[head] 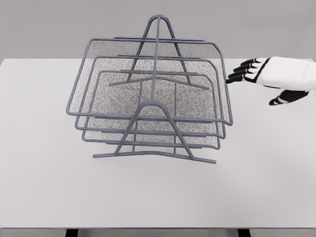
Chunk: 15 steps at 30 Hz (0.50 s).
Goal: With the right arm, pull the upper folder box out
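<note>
Fingers [242, 71] of our right hand [276, 76] are spread, holding nothing, tips just beside the top tray [148, 44] of the wire rack [153, 153] on the tabletop [49, 187].

No readable text, labels, brands, numbers or signs anywhere. Wire tray rack [153, 103]: plain grey, no markings. White table [49, 187]: blank. Right hand [269, 76] at far right: white shell, black fingers, no lettering.
</note>
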Each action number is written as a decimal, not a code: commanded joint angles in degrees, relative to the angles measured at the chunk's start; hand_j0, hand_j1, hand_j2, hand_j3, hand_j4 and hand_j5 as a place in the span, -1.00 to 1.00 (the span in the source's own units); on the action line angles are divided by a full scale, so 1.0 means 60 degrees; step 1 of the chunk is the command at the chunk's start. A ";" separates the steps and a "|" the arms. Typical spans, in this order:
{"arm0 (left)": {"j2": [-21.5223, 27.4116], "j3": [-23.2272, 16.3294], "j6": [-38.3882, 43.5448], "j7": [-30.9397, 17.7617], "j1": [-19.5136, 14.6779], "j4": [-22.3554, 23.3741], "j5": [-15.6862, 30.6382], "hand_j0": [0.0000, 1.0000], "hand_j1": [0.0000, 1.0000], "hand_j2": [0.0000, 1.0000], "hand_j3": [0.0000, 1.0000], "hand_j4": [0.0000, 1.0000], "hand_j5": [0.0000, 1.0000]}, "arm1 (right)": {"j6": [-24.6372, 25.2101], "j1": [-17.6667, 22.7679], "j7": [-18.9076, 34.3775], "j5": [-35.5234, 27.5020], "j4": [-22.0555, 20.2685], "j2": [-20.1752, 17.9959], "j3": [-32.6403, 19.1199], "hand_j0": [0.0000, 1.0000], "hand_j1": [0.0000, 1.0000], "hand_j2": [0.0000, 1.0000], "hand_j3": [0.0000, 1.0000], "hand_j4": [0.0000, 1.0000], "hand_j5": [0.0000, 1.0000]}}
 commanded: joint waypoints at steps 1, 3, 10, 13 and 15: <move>0.0001 -0.0002 0.0000 -0.0004 0.0000 0.0003 0.0000 1.00 1.00 1.00 1.00 1.00 1.00 | -0.0155 -0.0014 -0.0003 -0.0096 0.0081 -0.0020 -0.0074 1.00 1.00 1.00 1.00 1.00 1.00; 0.0001 -0.0002 0.0000 -0.0004 0.0000 0.0003 0.0000 1.00 1.00 1.00 1.00 1.00 1.00 | -0.0155 -0.0117 -0.0003 0.0181 0.0374 0.1108 -0.0060 1.00 1.00 1.00 1.00 1.00 1.00; 0.0001 -0.0002 0.0000 0.0010 0.0000 0.0003 0.0000 1.00 1.00 1.00 1.00 1.00 1.00 | -0.0155 0.0249 -0.0003 0.0533 0.0535 0.1357 0.0116 1.00 1.00 1.00 1.00 1.00 1.00; 0.0001 -0.0002 0.0000 -0.0004 0.0000 0.0003 0.0000 1.00 1.00 1.00 1.00 1.00 1.00 | -0.0155 0.0381 -0.0003 0.0533 0.0535 0.1225 0.0057 1.00 1.00 1.00 1.00 1.00 1.00; 0.0001 -0.0002 0.0000 -0.0004 0.0000 0.0003 0.0000 1.00 1.00 1.00 1.00 1.00 1.00 | -0.0155 0.0747 -0.0003 0.0563 0.0550 0.1240 0.0072 1.00 1.00 1.00 1.00 1.00 1.00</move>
